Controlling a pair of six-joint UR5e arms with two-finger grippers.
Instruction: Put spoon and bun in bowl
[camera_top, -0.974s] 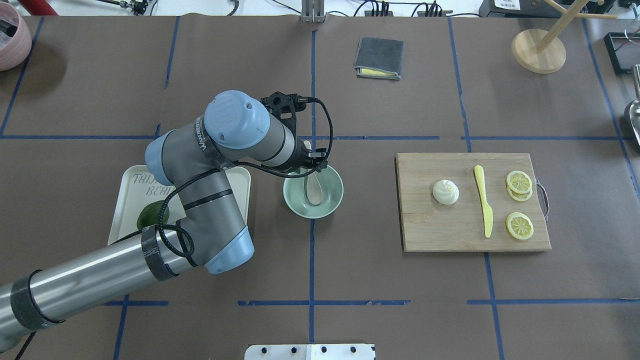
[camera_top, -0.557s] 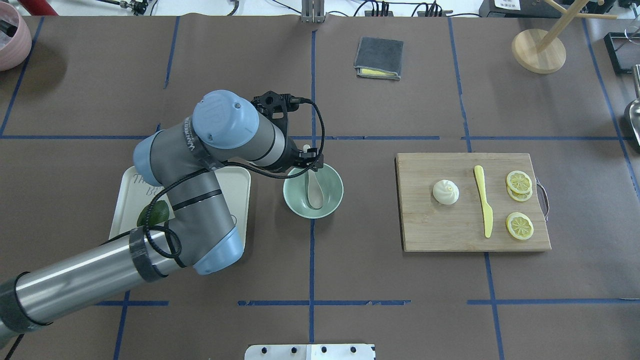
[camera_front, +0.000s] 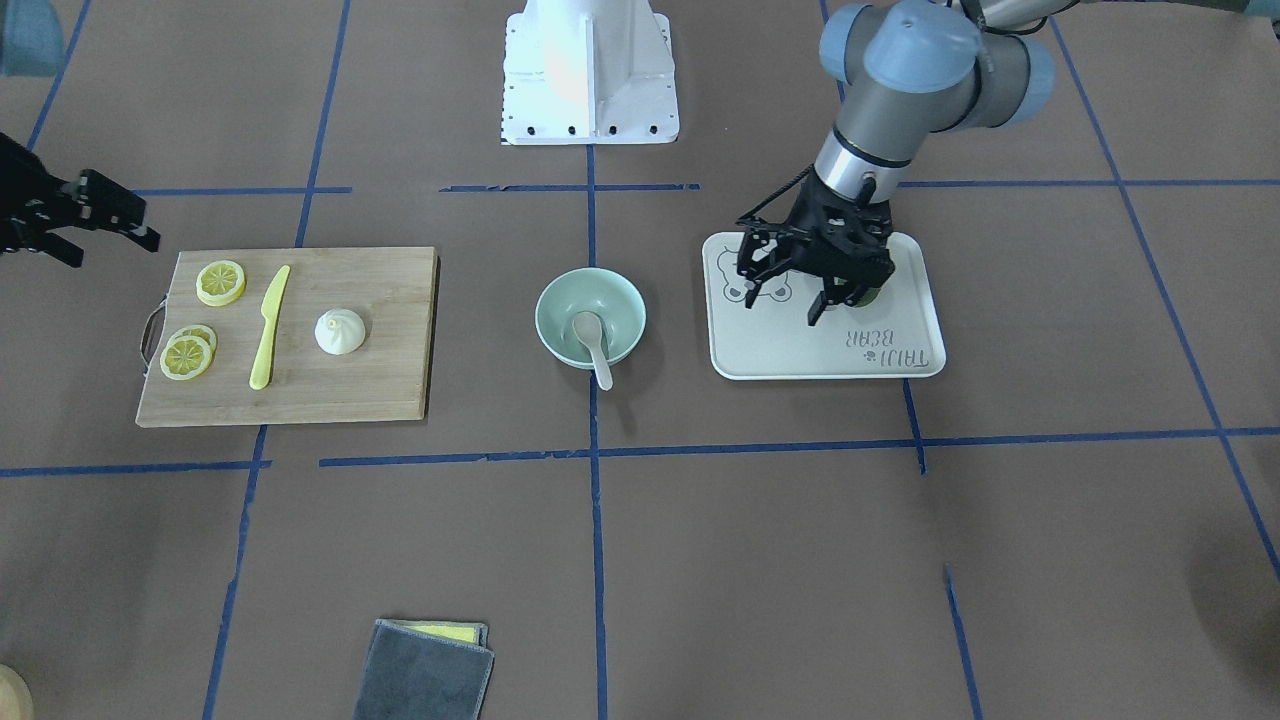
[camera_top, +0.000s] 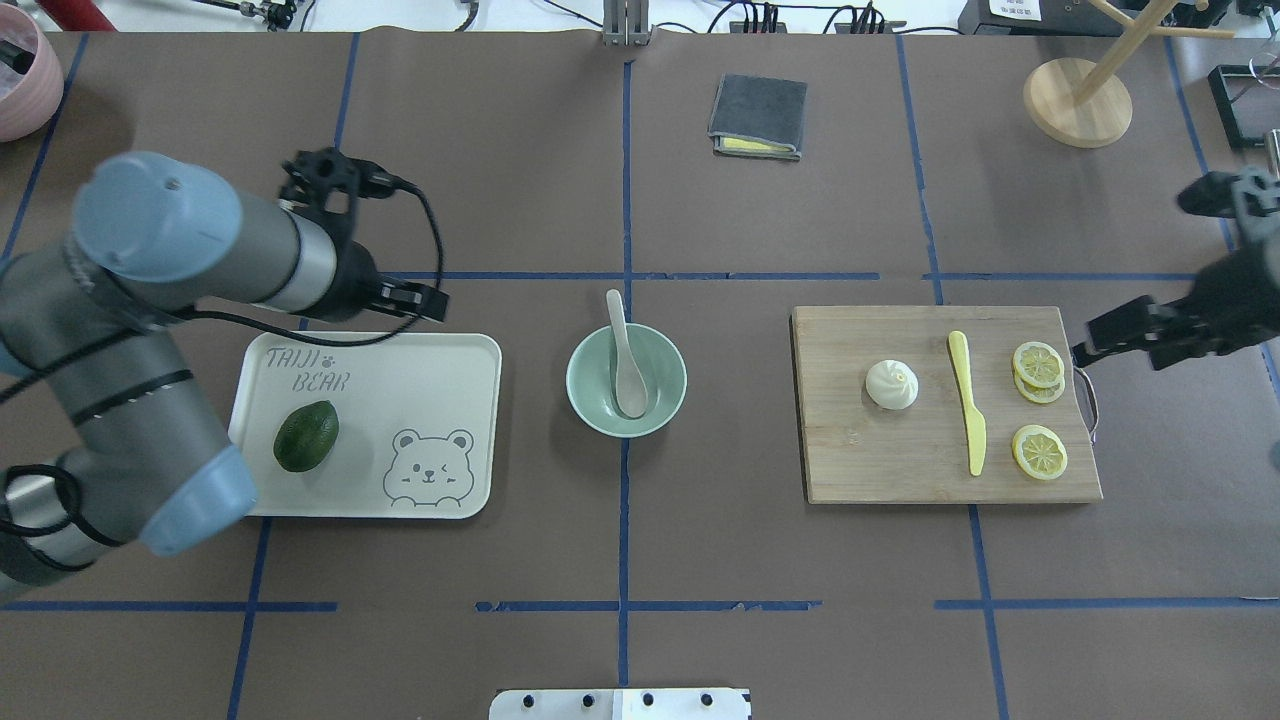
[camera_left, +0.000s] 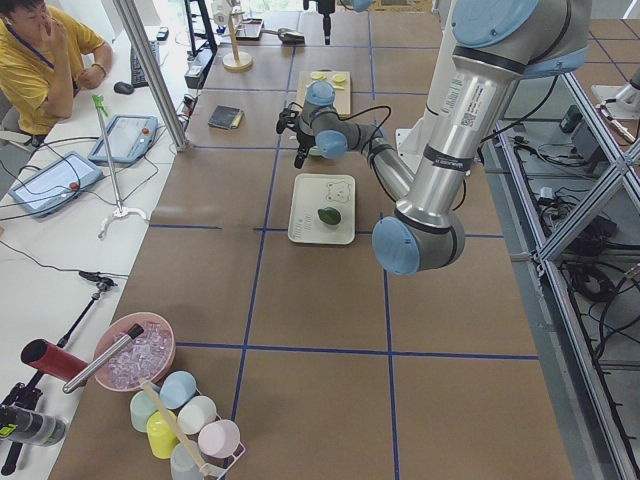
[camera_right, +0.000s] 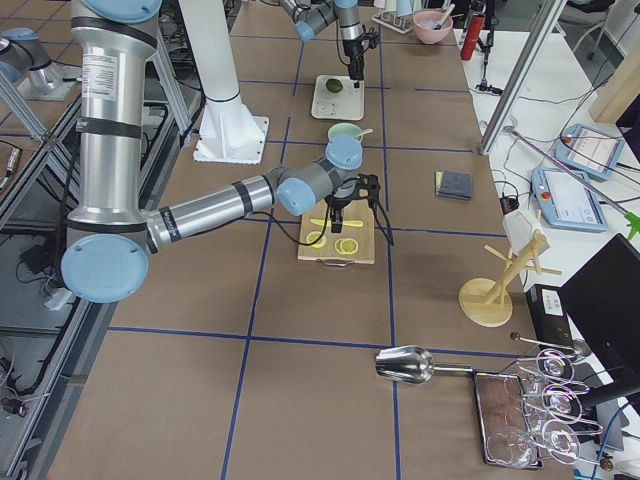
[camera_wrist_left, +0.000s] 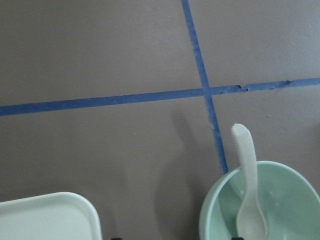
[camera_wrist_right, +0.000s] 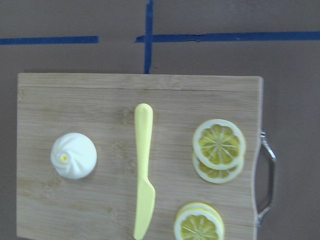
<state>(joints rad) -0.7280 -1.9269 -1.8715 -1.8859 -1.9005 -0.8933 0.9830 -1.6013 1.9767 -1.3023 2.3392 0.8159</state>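
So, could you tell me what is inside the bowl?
Only the spoon: scoop on the bowl's floor, handle over the rim. The floor beneath the scoop is hidden. The bun sits on the cutting board.

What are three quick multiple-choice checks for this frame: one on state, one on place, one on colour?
1. The small off-white plastic soup spoon is: A) clamped in a gripper B) scoop in the round mint-green bowl, handle over the rim C) flat on the table.
2. The white pleated steamed bun lies: A) in the bowl B) on a tray C) on the wooden cutting board.
3. The plastic knife on the board is: A) yellow B) red C) black.
Key: B, its scoop rests inside the bowl; C, it sits on the board beside the knife; A, plainly yellow.
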